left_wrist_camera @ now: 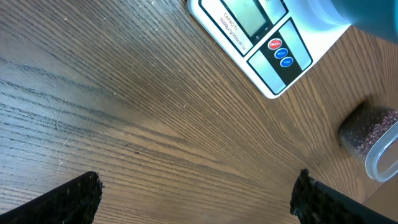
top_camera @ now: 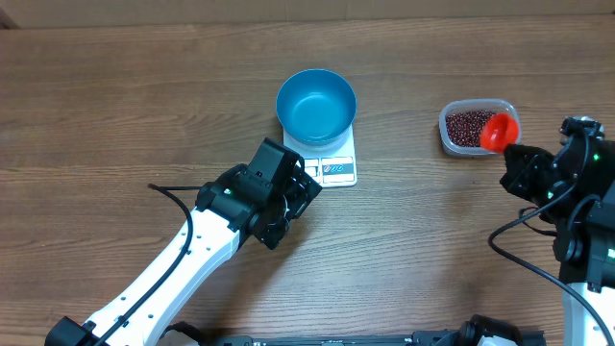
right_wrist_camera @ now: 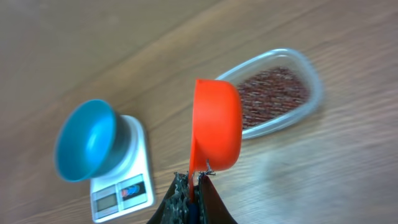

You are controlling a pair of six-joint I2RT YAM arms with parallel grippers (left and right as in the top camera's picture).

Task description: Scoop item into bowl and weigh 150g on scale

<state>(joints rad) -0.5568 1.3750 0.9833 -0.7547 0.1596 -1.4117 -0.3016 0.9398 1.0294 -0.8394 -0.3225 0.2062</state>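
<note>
Bowl (top_camera: 316,106) on scale (top_camera: 336,170), tub (top_camera: 445,130) well apart

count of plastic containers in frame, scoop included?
3. Round blue plastic bowl on the flat white scale; clear plastic tub of red-brown beans right of it; small red plastic scoop in the right gripper, over the tub's edge.

Tool (left_wrist_camera: 196,199) spread wide; scale (left_wrist_camera: 255,43) ahead; beans (left_wrist_camera: 365,127) in tub (left_wrist_camera: 384,160).

Blue bowl (top_camera: 316,106) on white scale (top_camera: 337,171), maroon beans (top_camera: 468,126) well apart
</note>
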